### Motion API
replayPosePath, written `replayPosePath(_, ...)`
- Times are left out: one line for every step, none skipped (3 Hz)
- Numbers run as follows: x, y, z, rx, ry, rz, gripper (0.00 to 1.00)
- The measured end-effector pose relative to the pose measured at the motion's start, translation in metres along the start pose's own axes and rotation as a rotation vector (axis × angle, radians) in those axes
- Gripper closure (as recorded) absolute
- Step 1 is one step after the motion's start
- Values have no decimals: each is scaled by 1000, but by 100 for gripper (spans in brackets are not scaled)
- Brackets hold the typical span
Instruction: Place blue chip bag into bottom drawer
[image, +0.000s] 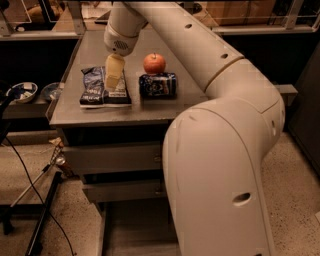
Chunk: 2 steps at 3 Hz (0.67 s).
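- The gripper (112, 84) points down at the upper left of the frame, over the blue chip bag (94, 91); whether it is open or closed cannot be told.
- The bag lies flat on the cabinet top (95, 47), left of the can (158, 85) and the apple (154, 63).
- The bottom drawer (134, 227) is pulled out, lower centre.
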<state>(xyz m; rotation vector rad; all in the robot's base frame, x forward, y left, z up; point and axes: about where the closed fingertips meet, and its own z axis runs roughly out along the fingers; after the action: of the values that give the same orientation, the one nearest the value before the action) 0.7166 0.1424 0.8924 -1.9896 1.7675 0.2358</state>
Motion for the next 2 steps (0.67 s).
replayPosePath(-4, 4, 8, -18, -12, -3, 0)
replayPosePath(-14, 22, 52, -110, -37, 2, 0)
